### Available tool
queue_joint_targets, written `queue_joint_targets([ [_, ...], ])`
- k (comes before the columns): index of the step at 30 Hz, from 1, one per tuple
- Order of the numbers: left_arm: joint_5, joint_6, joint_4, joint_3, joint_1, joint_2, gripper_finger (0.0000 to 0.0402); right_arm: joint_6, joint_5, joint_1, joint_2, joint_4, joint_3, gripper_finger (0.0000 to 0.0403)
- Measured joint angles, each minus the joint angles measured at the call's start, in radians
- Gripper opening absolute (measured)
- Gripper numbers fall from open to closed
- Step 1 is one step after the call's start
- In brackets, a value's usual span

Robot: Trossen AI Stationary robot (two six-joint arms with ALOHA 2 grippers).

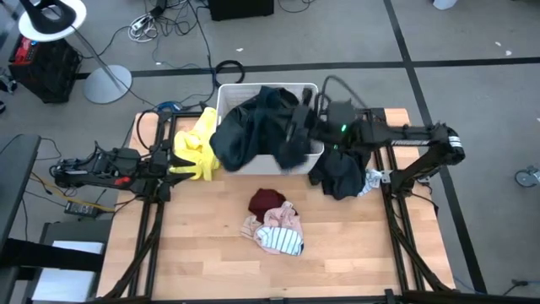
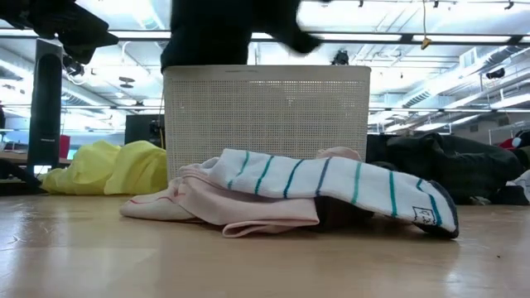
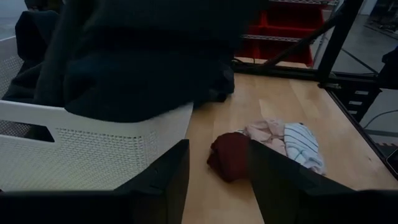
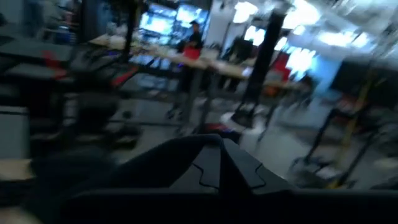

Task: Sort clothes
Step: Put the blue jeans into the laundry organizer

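Note:
A big black garment (image 1: 253, 127) hangs over the white bin (image 1: 228, 95) at the table's far middle. It rises above the bin's rim in the low view (image 2: 215, 33) and the left wrist view (image 3: 143, 56). My right gripper (image 1: 299, 127) is at the garment's right side, shut (image 4: 214, 146). My left gripper (image 1: 164, 165) is open and empty (image 3: 214, 186) at the table's left edge, next to a yellow garment (image 1: 196, 148) lying on the table. A maroon piece (image 1: 267, 200), a pink garment (image 1: 274, 221) and a white-striped piece (image 1: 288, 243) lie mid-table. My right gripper is shut on the black garment at its right side (image 1: 291, 139), reaching level from the table's right. The fingers themselves hide the place of contact. The garment hangs spread out below it, its lower part (image 3: 124, 106) over the bin.
A dark green pile (image 1: 337, 173) lies on the table right of the bin, under my right arm, with a small light piece (image 1: 371, 181) beside it. The near edge of the wooden table (image 1: 211, 262) is bare. Arm frames stand along both side edges.

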Motion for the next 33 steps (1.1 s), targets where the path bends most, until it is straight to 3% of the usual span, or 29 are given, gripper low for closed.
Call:
queue_joint_targets([
  [6,0.0,0.0,0.001,0.0,0.0,0.0,0.0163,-0.153,0.049,-0.113,0.074,-0.218,0.277,0.0001],
  [10,0.0,0.0,0.002,0.0,0.0,0.0,0.0163,-0.192,0.269,-0.196,0.115,-0.4,0.396,0.0],
  [13,0.0,0.0,0.001,0.0,0.0,0.0,0.0163,-0.181,0.439,-0.251,0.126,-0.519,0.413,0.0],
  [17,0.0,0.0,0.001,0.0,0.0,0.0,0.0163,-0.081,0.546,-0.295,0.126,-0.58,0.415,0.0],
  [22,0.0,0.0,0.002,0.0,0.0,0.0,0.0163,0.017,0.4,-0.306,0.144,-0.606,0.418,0.0],
  [33,-0.011,0.0,0.001,0.0,0.0,0.0,0.0163,0.182,0.26,-0.316,0.313,-0.649,0.416,0.0],
])
